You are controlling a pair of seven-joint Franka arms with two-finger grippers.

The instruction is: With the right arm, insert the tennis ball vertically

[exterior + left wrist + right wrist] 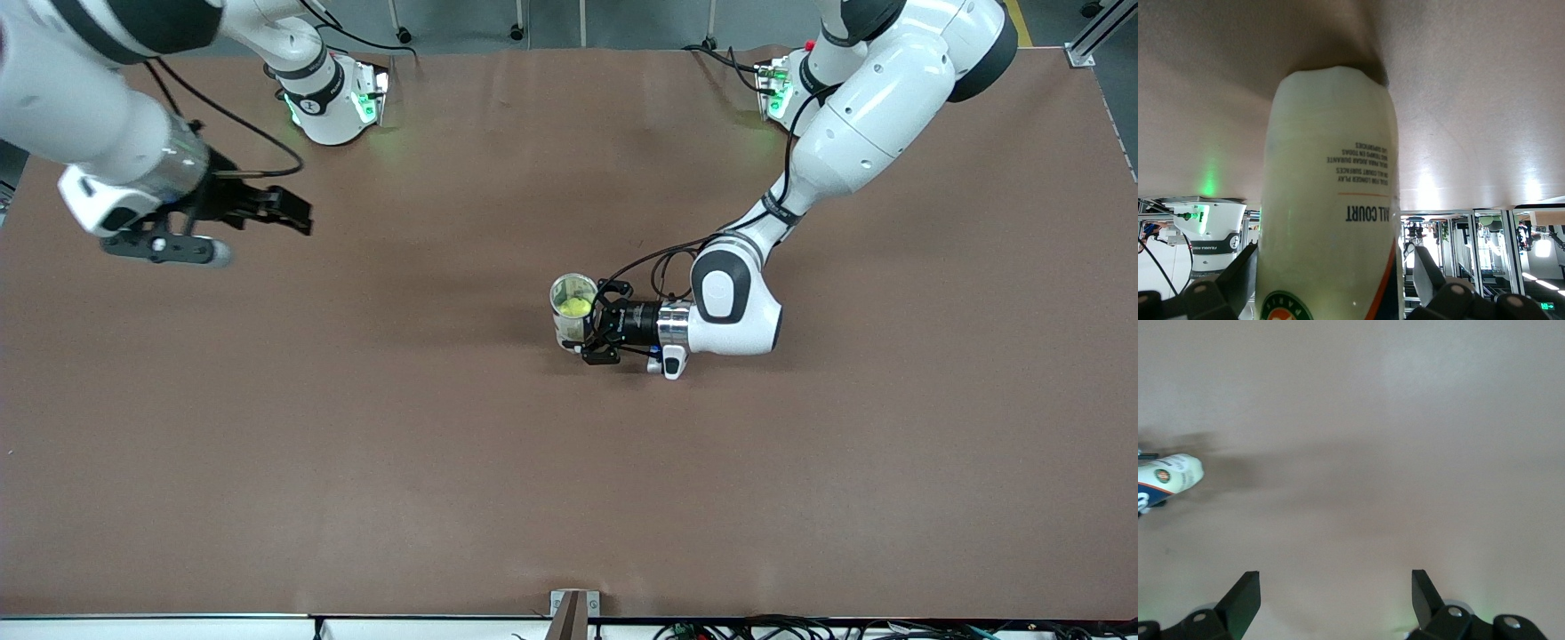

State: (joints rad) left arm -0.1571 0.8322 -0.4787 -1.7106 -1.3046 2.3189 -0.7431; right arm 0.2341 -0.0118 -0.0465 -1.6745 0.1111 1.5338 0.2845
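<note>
A clear tennis ball can (569, 327) stands upright in the middle of the table, its mouth up. The yellow tennis ball (576, 307) sits inside it, seen through the open top. My left gripper (582, 324) lies level with the table, its fingers on either side of the can. In the left wrist view the can (1331, 193) fills the space between the fingers (1426, 273), with a gap showing on one side, so the left gripper (1331, 280) is open. My right gripper (298, 216) hangs open and empty over the table toward the right arm's end; its wrist view shows the can (1171, 477) far off.
The brown table (444, 462) has nothing else on it. The two arm bases (338, 102) stand along its edge farthest from the front camera. Cables run along the table's edge nearest the front camera.
</note>
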